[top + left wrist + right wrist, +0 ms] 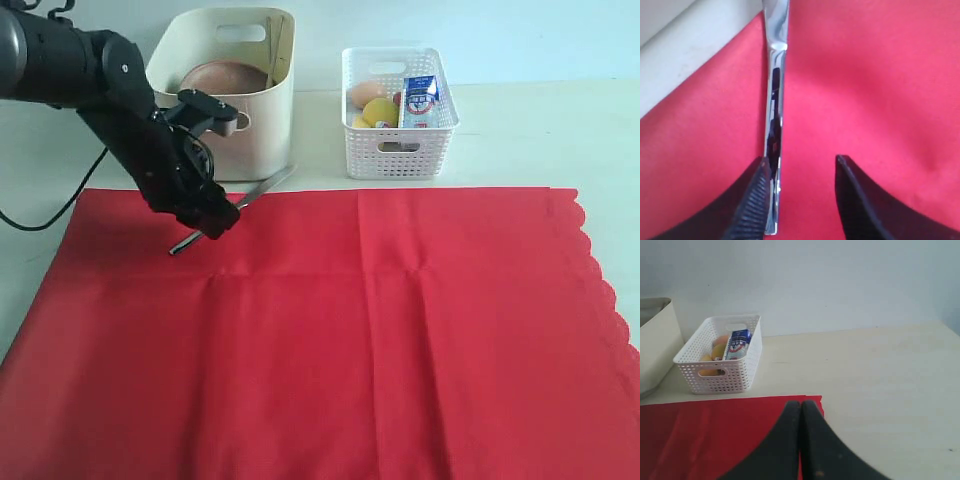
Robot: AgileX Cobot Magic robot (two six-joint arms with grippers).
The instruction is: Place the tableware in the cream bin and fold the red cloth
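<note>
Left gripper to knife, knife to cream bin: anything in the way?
Nothing visible. The left gripper's open jaws straddle the metal knife on the red cloth, and the cream bin stands close beyond it, top open.

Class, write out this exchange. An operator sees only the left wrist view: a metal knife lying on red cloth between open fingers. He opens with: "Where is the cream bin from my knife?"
Observer: The cream bin stands at the far end of the knife, just past the edge of the red cloth.
Operator: What is in it so far?
Observer: A wooden plate and chopsticks.
Operator: And the other arm?
Observer: The right fingers are shut and hold nothing.
</note>
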